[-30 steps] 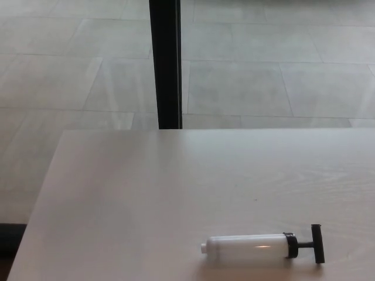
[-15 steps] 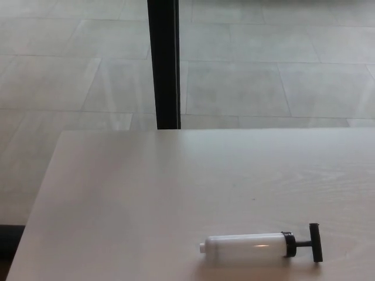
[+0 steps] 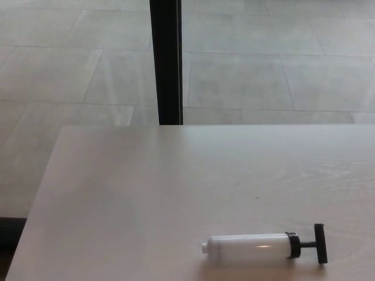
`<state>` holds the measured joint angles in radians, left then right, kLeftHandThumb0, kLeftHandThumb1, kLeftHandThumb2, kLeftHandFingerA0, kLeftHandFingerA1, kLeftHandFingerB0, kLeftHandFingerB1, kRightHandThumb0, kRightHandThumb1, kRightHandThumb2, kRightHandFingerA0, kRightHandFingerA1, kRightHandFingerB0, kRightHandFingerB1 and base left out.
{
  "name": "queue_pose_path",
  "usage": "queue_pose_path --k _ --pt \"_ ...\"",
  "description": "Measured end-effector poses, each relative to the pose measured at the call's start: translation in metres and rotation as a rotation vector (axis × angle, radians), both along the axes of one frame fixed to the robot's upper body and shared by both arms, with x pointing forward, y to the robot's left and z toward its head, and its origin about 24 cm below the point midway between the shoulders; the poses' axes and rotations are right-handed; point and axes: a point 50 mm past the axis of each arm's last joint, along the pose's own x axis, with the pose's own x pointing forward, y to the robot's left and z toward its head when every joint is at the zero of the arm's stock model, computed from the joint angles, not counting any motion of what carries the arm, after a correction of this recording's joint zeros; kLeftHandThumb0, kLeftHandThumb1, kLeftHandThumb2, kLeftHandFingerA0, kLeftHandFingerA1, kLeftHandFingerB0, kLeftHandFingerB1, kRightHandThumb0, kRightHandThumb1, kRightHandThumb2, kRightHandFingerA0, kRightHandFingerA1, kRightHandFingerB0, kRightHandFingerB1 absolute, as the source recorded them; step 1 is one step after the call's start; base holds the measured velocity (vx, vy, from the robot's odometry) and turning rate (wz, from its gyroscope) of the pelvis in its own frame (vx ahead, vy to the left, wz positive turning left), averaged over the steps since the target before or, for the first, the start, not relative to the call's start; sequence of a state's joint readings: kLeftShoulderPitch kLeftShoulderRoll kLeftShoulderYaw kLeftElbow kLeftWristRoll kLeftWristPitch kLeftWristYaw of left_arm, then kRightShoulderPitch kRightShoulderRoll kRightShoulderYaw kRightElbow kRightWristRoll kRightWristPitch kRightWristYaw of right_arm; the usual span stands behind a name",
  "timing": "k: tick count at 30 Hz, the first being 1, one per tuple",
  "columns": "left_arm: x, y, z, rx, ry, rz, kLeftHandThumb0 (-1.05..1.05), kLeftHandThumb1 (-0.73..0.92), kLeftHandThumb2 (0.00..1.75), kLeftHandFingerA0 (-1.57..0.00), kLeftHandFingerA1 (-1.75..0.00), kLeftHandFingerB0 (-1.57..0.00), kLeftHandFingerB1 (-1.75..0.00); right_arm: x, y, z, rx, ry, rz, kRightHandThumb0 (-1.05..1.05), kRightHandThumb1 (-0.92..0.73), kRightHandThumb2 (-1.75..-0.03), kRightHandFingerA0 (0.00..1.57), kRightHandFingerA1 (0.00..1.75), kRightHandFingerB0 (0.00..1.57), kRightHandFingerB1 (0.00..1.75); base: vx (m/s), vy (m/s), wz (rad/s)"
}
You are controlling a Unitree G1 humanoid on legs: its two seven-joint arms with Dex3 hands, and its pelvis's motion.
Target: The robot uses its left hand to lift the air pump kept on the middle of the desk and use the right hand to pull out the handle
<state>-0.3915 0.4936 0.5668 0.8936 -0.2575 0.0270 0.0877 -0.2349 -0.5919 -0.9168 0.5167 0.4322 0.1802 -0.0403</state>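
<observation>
The air pump [image 3: 249, 247] lies on its side on the pale wooden desk [image 3: 146, 193], near the front edge and right of centre. Its body is a clear white cylinder with the nozzle end pointing left. A black collar and a short black T-handle [image 3: 319, 243] stick out at its right end, with the handle pushed in close to the body. Neither of my hands shows in the head view, and nothing touches the pump.
The desk's left edge runs diagonally from the back corner down to the bottom left. Beyond the far edge lies a grey tiled floor, with a black vertical post [image 3: 166, 61] standing behind the desk.
The whole picture has shifted a little, so the camera moved. The pump lies as before on the desk.
</observation>
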Motion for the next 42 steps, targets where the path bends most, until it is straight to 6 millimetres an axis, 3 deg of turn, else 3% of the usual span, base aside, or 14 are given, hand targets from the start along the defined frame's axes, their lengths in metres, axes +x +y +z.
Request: queue_pose_path --k 1,7,8,15,18,19,20,21,32,35,38,40,42 --pt "0.008 -0.005 0.008 0.026 -0.024 -0.031 -0.49 0.68 0.59 -0.56 -0.62 -0.5 -0.48 0.007 0.004 0.006 -0.02 -0.009 0.025 -0.52 -0.7 -0.61 0.64 0.52 0.35 0.35 0.0 0.0 0.0" --pt "0.048 -0.051 0.039 0.163 -0.108 -0.246 -0.5 0.6 0.58 -0.62 -0.71 -0.54 -0.53 0.044 0.037 0.022 -0.11 -0.018 0.181 -0.49 -0.65 -0.59 0.64 0.54 0.34 0.35 0.0 0.0 0.0" --pt "0.054 -0.061 0.042 0.187 -0.114 -0.288 -0.51 0.61 0.58 -0.61 -0.7 -0.54 -0.55 0.05 0.044 0.021 -0.121 -0.011 0.209 -0.56 -0.55 -0.85 0.6 0.62 0.29 0.47 0.0 0.0 0.0" --pt "0.082 -0.14 0.046 0.313 -0.12 -0.587 -0.45 0.62 0.57 -0.65 -0.67 -0.56 -0.54 0.08 0.087 0.007 -0.157 0.049 0.386 -0.56 -0.56 -0.87 0.58 0.63 0.3 0.48 0.0 0.0 0.0" --pt "0.087 -0.171 0.045 0.361 -0.114 -0.7 -0.46 0.64 0.58 -0.61 -0.68 -0.55 -0.55 0.087 0.1 0.004 -0.171 0.072 0.437 -0.57 -0.54 -0.87 0.59 0.64 0.31 0.49 0.0 0.0 0.0" --pt "0.088 -0.181 0.044 0.379 -0.111 -0.741 -0.47 0.64 0.57 -0.59 -0.66 -0.53 -0.53 0.089 0.104 0.003 -0.176 0.08 0.455 -0.5 -0.68 -0.6 0.65 0.53 0.35 0.36 0.0 0.0 0.0" --pt "0.089 -0.194 0.043 0.405 -0.102 -0.793 -0.46 0.62 0.57 -0.59 -0.64 -0.53 -0.53 0.092 0.108 0.001 -0.182 0.092 0.471 -0.49 -0.68 -0.6 0.66 0.52 0.35 0.36 0.0 0.0 0.0" --pt "0.09 -0.201 0.043 0.419 -0.096 -0.821 -0.43 0.6 0.57 -0.59 -0.64 -0.53 -0.53 0.093 0.11 0.0 -0.184 0.097 0.479 -0.55 -0.55 -0.86 0.6 0.63 0.31 0.48 0.0 0.0 0.0" --pt "0.099 -0.287 0.04 0.664 0.005 -1.156 -0.51 0.61 0.57 -0.58 -0.68 -0.48 -0.53 0.099 0.125 -0.011 -0.209 0.162 0.537 -0.55 -0.54 -0.87 0.61 0.64 0.34 0.5 0.0 0.0 0.0" --pt "0.097 -0.307 0.037 0.724 0.034 -1.225 -0.56 0.6 0.57 -0.55 -0.83 -0.5 -0.56 0.1 0.127 -0.012 -0.215 0.172 0.546 -0.56 -0.54 -0.86 0.61 0.64 0.34 0.5 0.0 0.0 0.0" --pt "0.093 -0.325 0.032 0.785 0.066 -1.286 -0.57 0.61 0.57 -0.51 -0.83 -0.48 -0.56 0.101 0.129 -0.013 -0.219 0.18 0.553 -0.56 -0.54 -0.87 0.63 0.65 0.34 0.5 0.0 0.0 0.0" --pt "0.091 -0.335 0.028 0.828 0.089 -1.321 -0.58 0.64 0.59 -0.5 -1.14 -0.51 -0.73 0.102 0.13 -0.014 -0.223 0.185 0.557 -0.56 -0.53 -0.87 0.62 0.65 0.35 0.5 0.0 0.0 0.0" --pt "0.088 -0.343 0.024 0.874 0.11 -1.351 -0.59 0.67 0.61 -0.48 -1.21 -0.47 -0.78 0.102 0.131 -0.014 -0.225 0.188 0.56 -0.54 -0.54 -0.87 0.61 0.65 0.34 0.5 0.0 0.0 0.0"
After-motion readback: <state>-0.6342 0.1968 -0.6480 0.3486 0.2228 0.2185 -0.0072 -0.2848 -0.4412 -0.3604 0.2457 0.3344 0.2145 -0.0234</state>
